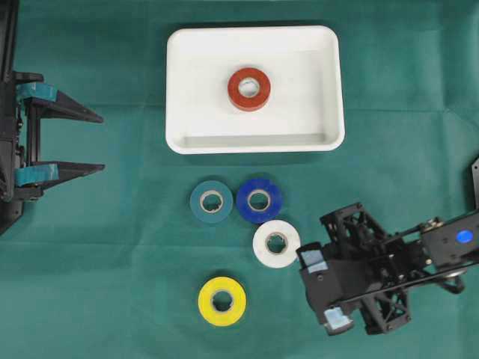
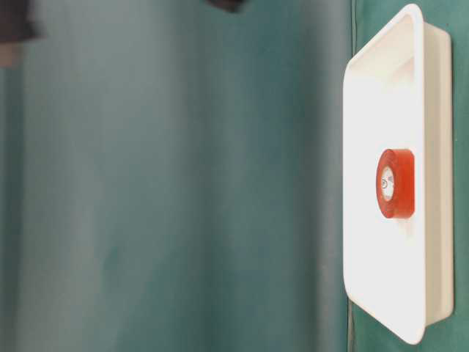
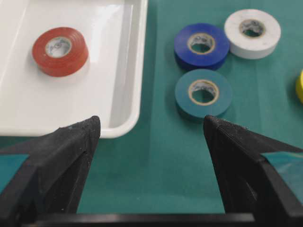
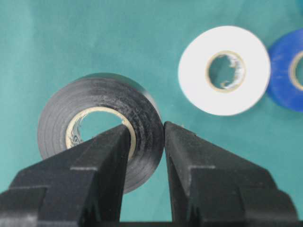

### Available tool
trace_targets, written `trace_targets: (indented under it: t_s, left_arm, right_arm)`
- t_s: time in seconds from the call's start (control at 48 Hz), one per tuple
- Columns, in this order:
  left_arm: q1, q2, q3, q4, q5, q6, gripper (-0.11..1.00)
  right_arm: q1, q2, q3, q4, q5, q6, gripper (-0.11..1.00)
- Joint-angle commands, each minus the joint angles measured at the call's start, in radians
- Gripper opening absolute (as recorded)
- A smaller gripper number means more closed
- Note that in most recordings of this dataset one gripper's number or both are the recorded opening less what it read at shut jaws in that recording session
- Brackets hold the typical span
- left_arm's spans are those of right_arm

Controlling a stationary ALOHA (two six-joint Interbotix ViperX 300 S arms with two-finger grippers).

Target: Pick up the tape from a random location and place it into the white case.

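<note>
I take the white case [image 1: 255,142] as my reference. It lies flat on the green cloth [image 1: 112,239], and a red tape roll [image 1: 249,88] rests flat inside it, a little above the middle of its floor in the overhead view and clear of every wall.

Below the near rim of the case, four rolls lie flat on the cloth. The teal roll [image 1: 211,202] and the blue roll [image 1: 259,200] sit side by side, touching or nearly so, just below the case. The white roll [image 1: 276,244] lies just below and to the right of the blue one. The yellow roll [image 1: 222,301] lies furthest from the case, apart from the others.

My right gripper [image 4: 163,130] is below and to the right of the case, beside the white roll. Its jaws pinch the wall of a black tape roll [image 4: 102,125]: one finger [image 4: 102,151] passes into the core, the other [image 4: 189,151] presses the outer face. That roll is clear of the cloth. In the overhead view the arm hides this roll.

My left gripper [image 3: 151,125] is well to the left of the case, its fingers spread wide with nothing between them.
</note>
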Motion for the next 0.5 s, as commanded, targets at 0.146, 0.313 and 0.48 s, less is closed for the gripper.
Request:
trace_targets:
  t_s: [0.146, 0.313, 0.48]
  left_arm:
    - [-0.002, 0.008, -0.017, -0.003, -0.009, -0.002, 0.83]
    - [-0.003, 0.008, -0.017, -0.003, -0.009, -0.002, 0.83]
    - [-0.002, 0.008, -0.017, -0.003, -0.009, -0.002, 0.83]
  right_arm:
    - [0.003, -0.078, -0.097, -0.014, 0.126, 0.003, 0.25]
    - [0.003, -0.083, -0.121, -0.014, 0.169, 0.003, 0.25]
    - [0.003, -0.083, -0.123, -0.012, 0.169, 0.003, 0.25]
